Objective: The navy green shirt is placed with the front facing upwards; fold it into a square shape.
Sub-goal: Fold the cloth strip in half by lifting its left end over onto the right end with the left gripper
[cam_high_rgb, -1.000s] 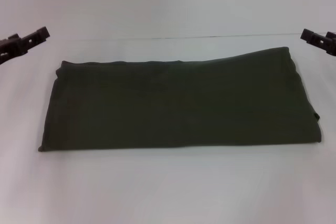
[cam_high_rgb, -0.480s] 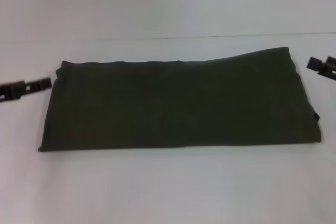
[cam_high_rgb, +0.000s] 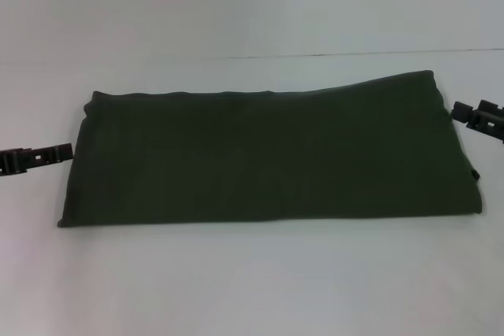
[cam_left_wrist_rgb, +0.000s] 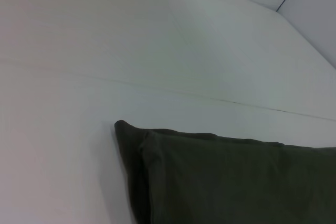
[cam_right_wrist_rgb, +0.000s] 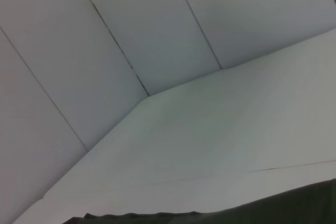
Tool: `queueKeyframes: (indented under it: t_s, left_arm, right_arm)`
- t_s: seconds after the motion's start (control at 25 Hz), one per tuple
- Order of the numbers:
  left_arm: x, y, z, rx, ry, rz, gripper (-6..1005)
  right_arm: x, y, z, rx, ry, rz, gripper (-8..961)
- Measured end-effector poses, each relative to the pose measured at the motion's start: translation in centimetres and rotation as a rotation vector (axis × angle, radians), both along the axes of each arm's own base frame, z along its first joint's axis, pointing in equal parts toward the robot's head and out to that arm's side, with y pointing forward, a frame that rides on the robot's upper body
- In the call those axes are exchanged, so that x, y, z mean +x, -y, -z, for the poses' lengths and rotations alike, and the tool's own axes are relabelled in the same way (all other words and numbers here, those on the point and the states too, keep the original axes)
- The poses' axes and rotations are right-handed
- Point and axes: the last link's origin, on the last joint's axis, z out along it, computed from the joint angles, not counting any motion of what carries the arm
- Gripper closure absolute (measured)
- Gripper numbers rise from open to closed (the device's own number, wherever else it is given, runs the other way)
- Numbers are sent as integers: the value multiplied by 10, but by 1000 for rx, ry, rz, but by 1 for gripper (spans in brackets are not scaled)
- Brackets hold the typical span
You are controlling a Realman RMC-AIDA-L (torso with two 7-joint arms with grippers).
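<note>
Fingers of the left gripper (cam_high_rgb: 67, 152) cannot be told as spread or pressed together, while those of the right gripper (cam_high_rgb: 458, 110) are spread; each hovers beside one short end of the navy green shirt (cam_high_rgb: 268, 155), a long band lying mid-surface on the table (cam_high_rgb: 252, 289), likely positioned to fold those ends inward.

No readable text, labels, brands, nos. or signs anywhere. The navy green shirt (cam_high_rgb: 268, 155) lies folded w/ plain green fabric up, no lettering or neck label showing in head or wrist views. The table (cam_high_rgb: 252, 281) is plain white, unmarked, near & far.
</note>
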Motion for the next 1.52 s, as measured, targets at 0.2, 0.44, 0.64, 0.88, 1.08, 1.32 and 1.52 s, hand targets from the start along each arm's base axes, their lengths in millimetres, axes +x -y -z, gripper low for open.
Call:
queueKeyframes:
  t_s: [0.2,0.44,0.64,0.88,1.08,1.32,1.52]
  left_arm:
    - [-2,-5,-1,20,-29,-10,65]
    - [-10,-5,3,6,-70,-30,70]
    - [-14,0,14,-87,-81,-94,74]
    - [-12,2,19,-124,-60,-127,80]
    - [-7,6,23,-172,-45,-105,85]
    - [-4,8,29,-212,-59,-78,90]
    - [-6,9,31,-212,-81,-69,95]
  right_arm:
    - [-2,0,4,-10,-6,-3,33]
    - [-9,-1,14,-46,-8,-20,33]
    - [-10,0,19,-56,-13,-18,38]
    - [-11,-2,19,-57,-20,-11,39]
    - [-11,-2,18,-57,-20,-12,40]
    - [-11,-3,16,-56,-19,-9,41]
    - [-11,-4,16,-55,-19,-10,41]
